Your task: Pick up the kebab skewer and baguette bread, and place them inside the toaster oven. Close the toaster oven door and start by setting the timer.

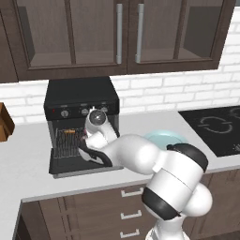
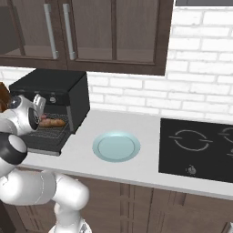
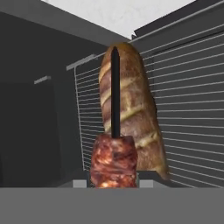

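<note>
The black toaster oven [image 1: 80, 96] stands on the counter with its door [image 1: 63, 167] folded down flat. My gripper [image 3: 113, 183] reaches into the open cavity and is shut on the kebab skewer [image 3: 114, 164]; its dark stick points away from the hand, with a reddish meat chunk between the fingertips. Just behind the skewer, the baguette bread [image 3: 131, 118] lies on the wire rack [image 3: 192, 109]. In the right base view the baguette bread [image 2: 53, 122] rests on the rack beside my hand [image 2: 34, 113].
A pale blue plate [image 2: 116, 146] sits on the white counter right of the oven. A black cooktop [image 2: 200, 143] lies further right. Dark wall cabinets [image 1: 122, 33] hang above. A brown wooden object [image 1: 4, 123] stands at the far left.
</note>
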